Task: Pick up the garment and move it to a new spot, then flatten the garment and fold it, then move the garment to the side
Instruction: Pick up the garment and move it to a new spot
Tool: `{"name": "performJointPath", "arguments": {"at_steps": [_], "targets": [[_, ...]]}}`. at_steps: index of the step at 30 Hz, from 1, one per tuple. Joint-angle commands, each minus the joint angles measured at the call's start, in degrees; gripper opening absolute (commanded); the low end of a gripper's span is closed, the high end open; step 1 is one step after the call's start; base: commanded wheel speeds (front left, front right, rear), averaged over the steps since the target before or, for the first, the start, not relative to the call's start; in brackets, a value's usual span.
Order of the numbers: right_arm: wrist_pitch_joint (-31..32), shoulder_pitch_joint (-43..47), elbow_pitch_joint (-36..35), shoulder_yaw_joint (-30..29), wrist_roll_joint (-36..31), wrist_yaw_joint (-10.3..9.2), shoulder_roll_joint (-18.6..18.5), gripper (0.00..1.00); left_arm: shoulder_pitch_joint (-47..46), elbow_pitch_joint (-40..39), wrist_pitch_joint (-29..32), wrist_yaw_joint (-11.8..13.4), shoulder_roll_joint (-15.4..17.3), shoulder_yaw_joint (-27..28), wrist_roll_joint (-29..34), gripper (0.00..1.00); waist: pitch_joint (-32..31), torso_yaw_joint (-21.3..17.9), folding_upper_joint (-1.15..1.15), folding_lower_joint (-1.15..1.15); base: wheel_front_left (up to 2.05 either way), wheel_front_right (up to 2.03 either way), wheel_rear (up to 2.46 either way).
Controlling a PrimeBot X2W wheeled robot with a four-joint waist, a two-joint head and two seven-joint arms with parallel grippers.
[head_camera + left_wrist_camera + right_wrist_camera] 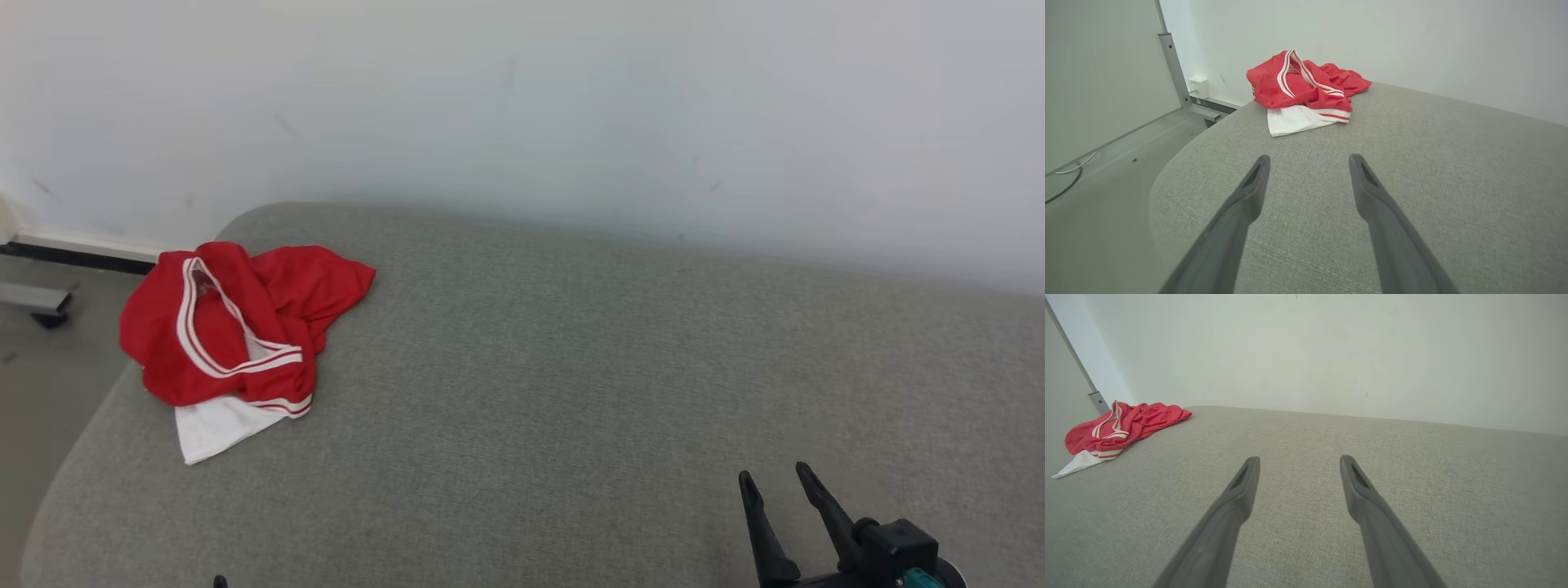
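The garment [237, 327] is red with white stripes and a white panel. It lies crumpled at the far left corner of the grey cushioned surface [571, 392]. In the left wrist view the garment [1306, 85] sits ahead of my left gripper [1308, 161], which is open and empty, well short of the cloth. My right gripper [771, 478] is at the lower right of the head view, open, far from the garment. In the right wrist view my right gripper [1298, 459] is open over bare fabric, with the garment [1114, 428] far off at the left.
A pale wall [571, 106] runs behind the surface. To the left the surface drops off to the floor [1098, 171], where a metal post [1173, 69], a wall socket [1199, 87] and a cable [1069, 179] show. A castor foot [41, 306] stands at far left.
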Motion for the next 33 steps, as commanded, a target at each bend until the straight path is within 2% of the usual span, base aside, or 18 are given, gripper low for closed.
{"name": "performJointPath", "arguments": {"at_steps": [1, 8, 14, 27, 33], "targets": [[-0.25, 0.01, 0.11, 0.43, 0.30, -0.15, 0.32, 1.00, 0.62, -0.17, -0.17, 0.09, 0.18, 0.21, 0.44, 1.00, -0.33, 4.05, 0.00, 0.00, 0.00, 0.00, 0.00], [-0.26, -0.66, 0.59, 1.76, 0.80, -0.15, 0.70, 1.00, 1.09, -0.03, -0.17, 0.09, 0.74, 0.31, -0.01, 1.00, -0.57, 8.28, 0.00, 0.00, 0.00, 0.00, 0.00], [-0.25, -0.76, 0.83, 1.95, 0.88, -0.15, 0.80, 1.00, 1.57, -0.47, -0.17, 0.09, 0.63, 0.89, -0.01, 1.00, -0.55, 9.82, 0.00, 0.00, 0.00, 0.00, 0.00], [-0.25, -0.72, 0.84, 2.11, 0.68, -0.15, -0.21, 1.00, -0.50, -1.03, -0.17, 0.09, 0.26, 1.49, -0.56, 1.00, 0.62, 8.16, 0.00, 0.00, 0.00, 0.00, 0.00], [-0.25, -1.71, 0.09, 2.06, 0.05, -0.15, -1.76, 1.00, -6.15, -1.54, -0.17, 0.09, 2.59, 1.24, -0.80, 1.00, 3.52, 7.01, 0.00, 0.00, 0.00, 0.00, 0.00]]}}
